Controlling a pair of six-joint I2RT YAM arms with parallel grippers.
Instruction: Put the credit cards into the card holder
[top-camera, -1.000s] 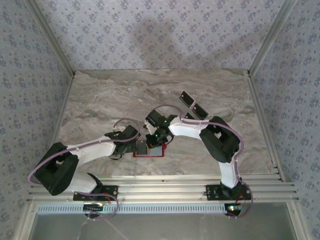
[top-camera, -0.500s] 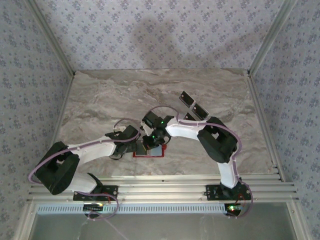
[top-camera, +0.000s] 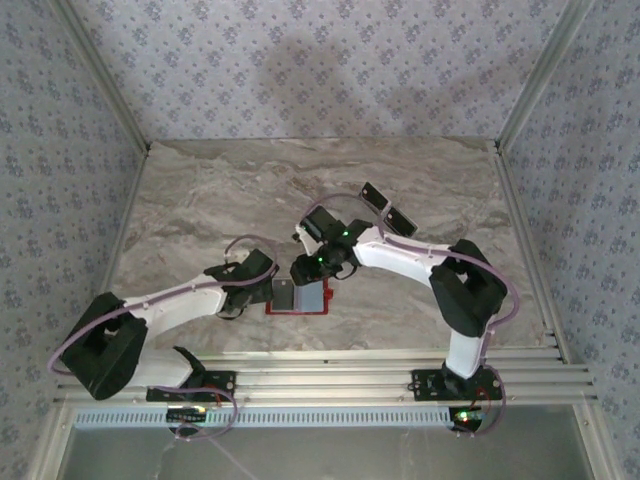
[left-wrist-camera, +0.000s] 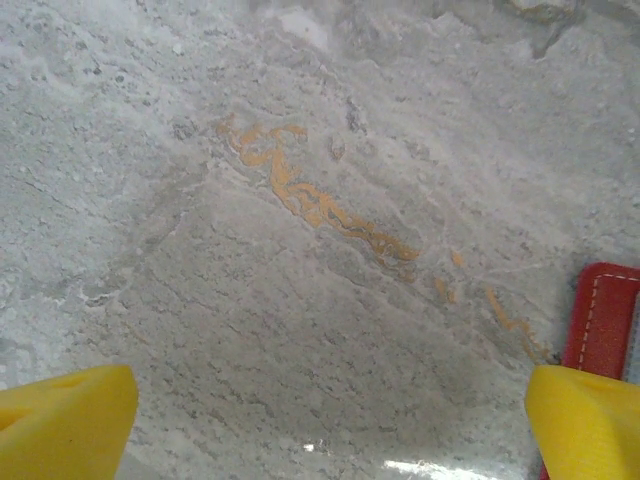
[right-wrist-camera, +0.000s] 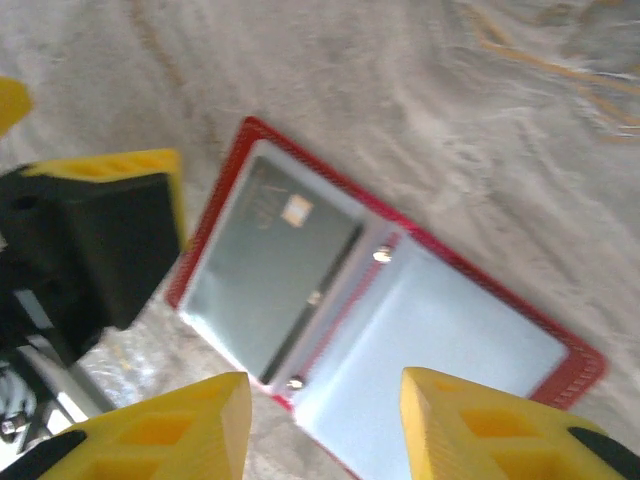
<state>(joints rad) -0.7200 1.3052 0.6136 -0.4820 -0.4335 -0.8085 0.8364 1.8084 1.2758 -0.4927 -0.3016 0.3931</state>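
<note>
Right gripper hangs over the open card holder, jaws parted and empty.
The red holder lies spread flat on the marble table, with a silvery grey card in one clear pocket and the other pocket bare. The left gripper sits low at the holder's edge, jaws spread wide with nothing between them. Two black cards lie side by side farther back, well apart from the holder.

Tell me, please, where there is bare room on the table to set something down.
Free: the far-left marble behind the left arm, and the strip along the back wall. Crowded: around the card holder and black cards.
</note>
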